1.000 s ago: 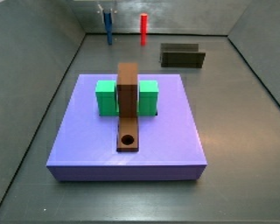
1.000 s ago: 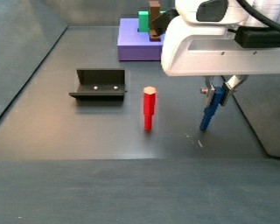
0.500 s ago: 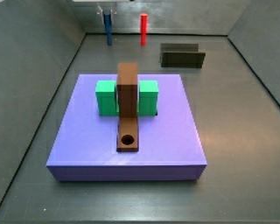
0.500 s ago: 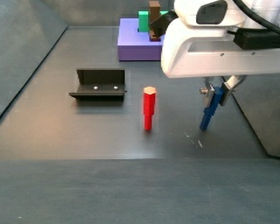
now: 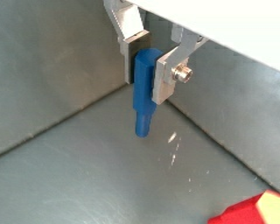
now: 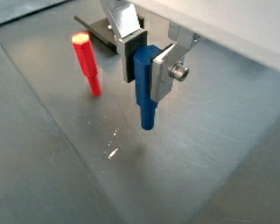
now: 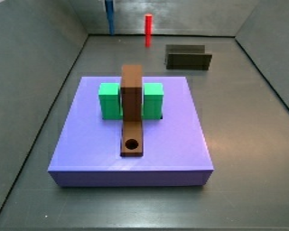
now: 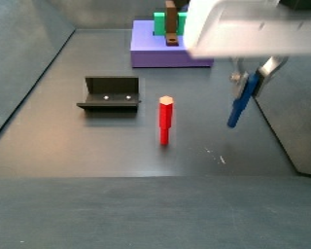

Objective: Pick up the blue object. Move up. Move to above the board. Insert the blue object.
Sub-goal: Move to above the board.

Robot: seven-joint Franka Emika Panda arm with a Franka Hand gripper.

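Observation:
My gripper (image 5: 149,74) is shut on the blue object (image 5: 143,109), a short blue rod that hangs upright between the silver fingers, its lower end clear of the grey floor. It shows in both wrist views (image 6: 146,101) and both side views (image 7: 108,13) (image 8: 239,105). The gripper (image 8: 249,76) is far from the board (image 7: 133,108). The board is a narrow brown plank with a round hole (image 7: 133,143) near one end. It sits between two green blocks (image 7: 111,99) on the purple slab (image 7: 133,155).
A red rod (image 8: 165,120) stands upright on the floor beside the held rod and shows in a wrist view (image 6: 87,63). The dark fixture (image 8: 110,93) stands on the floor past it. Grey walls enclose the floor.
My gripper has risen with the blue object. The rod's lower end has left the floor. The red rod, board and fixture have not moved.

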